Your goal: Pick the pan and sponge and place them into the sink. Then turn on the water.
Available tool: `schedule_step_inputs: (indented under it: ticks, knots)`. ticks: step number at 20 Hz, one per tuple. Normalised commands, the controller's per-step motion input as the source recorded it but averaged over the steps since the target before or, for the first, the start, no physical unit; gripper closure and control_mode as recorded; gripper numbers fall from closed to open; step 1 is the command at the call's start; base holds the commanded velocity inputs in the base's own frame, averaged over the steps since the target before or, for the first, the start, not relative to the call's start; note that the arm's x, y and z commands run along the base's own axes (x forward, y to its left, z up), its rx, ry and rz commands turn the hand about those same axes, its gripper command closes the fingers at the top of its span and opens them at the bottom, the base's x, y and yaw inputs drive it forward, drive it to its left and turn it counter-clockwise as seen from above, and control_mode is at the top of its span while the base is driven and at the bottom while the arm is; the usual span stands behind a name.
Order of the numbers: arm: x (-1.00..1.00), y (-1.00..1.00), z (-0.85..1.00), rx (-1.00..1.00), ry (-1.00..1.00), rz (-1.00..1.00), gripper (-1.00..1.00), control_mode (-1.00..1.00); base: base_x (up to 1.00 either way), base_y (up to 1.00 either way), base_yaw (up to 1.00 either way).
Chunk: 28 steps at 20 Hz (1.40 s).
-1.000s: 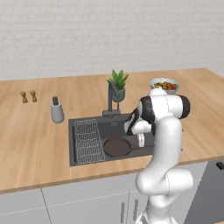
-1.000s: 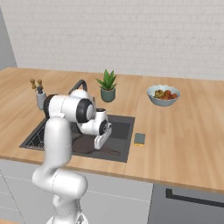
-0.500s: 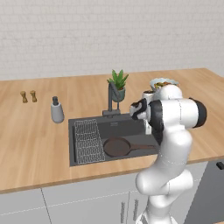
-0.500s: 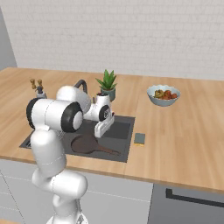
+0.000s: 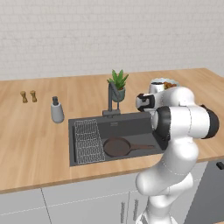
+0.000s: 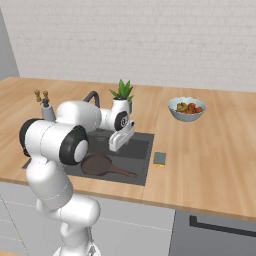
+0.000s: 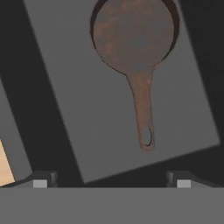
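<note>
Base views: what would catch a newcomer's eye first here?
The white arm looms over the dark sink, its gripper open and empty above the basin. The brown pan lies flat on the sink floor beside the wire rack. The sponge sits on the counter by the sink's rim.

1 pan (image 5: 116, 146), 1 sponge (image 6: 159, 158), 1 sink (image 5: 131, 127), 2 shakers (image 5: 28, 96)

Wooden worktop (image 5: 35, 131), small potted plant (image 5: 118, 85) near its back, pale bowl of food (image 6: 187, 108) to the right, grey soap dispenser (image 5: 56, 110), two small brown shakers (image 5: 28, 96) far left, white brick wall (image 5: 109, 35)
</note>
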Motion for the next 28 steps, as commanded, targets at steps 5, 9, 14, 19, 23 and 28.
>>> schedule_step_inputs:
  ticks: [5, 9, 14, 19, 23, 28]
  knots:
    - [0.00, 0.00, 0.00, 0.00, 0.00, 0.00, -1.00, -1.00, 0.00, 0.00, 0.00]
    - [-0.08, 0.00, 0.05, 0.00, 0.00, -0.19, -1.00, -1.00, 0.00, 0.00, 0.00]
    - [-0.01, -0.19, 0.01, 0.00, 0.05, -0.62, -1.00, -1.00, 0.00, 0.00, 0.00]
    - [-0.01, -0.28, 0.00, 0.00, 0.06, -0.74, -1.00, -1.00, 0.00, 0.00, 0.00]
    - [-0.07, -0.23, 0.00, 0.00, 0.04, -0.71, -1.00, -1.00, 0.00, 0.00, 0.00]
    - [0.00, 0.02, 0.00, -0.01, 0.00, -0.27, -1.00, -1.00, 0.00, 0.00, 0.00]
